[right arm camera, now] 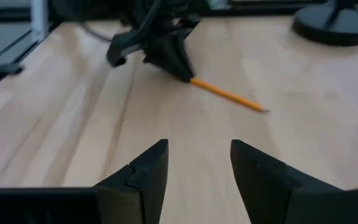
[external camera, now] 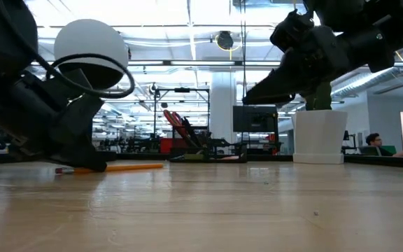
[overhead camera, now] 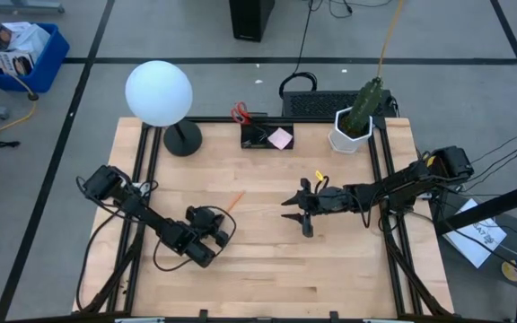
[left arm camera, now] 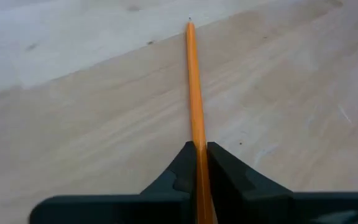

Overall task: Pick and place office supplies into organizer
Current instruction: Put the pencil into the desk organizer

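The left claw was shut on the orange pencil, its two dark fingers pinching the shaft near one end. The pencil lay flat on the pale wooden bench, a thin straight stick whose long axis ran diagonally, its sharpened tip pointing away from the claw toward the far side of the bench. In the low view the pencil rested level on the wood beside the left arm. The right claw hovered above mid-bench, fingers spread with nothing between them. The organizer, a small black rectangular tray, stood at the far edge holding red-handled scissors and a pink sticky-note pad.
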{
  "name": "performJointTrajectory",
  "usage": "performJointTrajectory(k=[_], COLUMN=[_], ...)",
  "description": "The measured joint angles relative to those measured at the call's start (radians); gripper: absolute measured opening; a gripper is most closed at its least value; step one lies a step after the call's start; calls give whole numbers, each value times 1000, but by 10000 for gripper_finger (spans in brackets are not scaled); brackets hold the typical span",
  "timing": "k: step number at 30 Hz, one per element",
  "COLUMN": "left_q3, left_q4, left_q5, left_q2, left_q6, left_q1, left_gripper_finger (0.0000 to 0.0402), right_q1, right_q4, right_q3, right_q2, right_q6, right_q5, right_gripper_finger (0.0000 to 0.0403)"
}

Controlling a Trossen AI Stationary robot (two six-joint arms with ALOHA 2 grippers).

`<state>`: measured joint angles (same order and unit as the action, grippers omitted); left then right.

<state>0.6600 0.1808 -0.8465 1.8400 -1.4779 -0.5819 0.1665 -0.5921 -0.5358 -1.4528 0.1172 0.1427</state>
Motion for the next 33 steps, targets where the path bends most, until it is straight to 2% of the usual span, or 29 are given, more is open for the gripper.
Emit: performJointTrajectory(k=[2,6,11,17,20,25,30,33], left_q3=[0,1,0,3,3,2,2,5], left_q4=[-57,-132,-211,-294,-325,-419,-516,-535], left_q5=[2,29,66,152,192,277,399,468], left_q2=[2,3,3,2,2,2,3,3], left_q6=[76,179,357,535,585,750,899,935], left_q1=[1,6,23,52,70,108,146,164], left_gripper_finger=[16,19,40,15,17,40,21,15], right_q1=[0,0,23,87,123,137,128,115], right_q4=[21,54,57,63,67,-65,-242,-320], right_q3=[0,0,8,36,43,43,43,43], right_q2=[0,0,-1,-11,-32,-111,-234,-312], right_q6=[-17,-24,-23,-9,-6,-7,-35,-54], right_q5=[-37,-97,-96,-85,-27,-11,-9,-10], right_gripper_finger=[167,167,167,167,167,167,167,167])
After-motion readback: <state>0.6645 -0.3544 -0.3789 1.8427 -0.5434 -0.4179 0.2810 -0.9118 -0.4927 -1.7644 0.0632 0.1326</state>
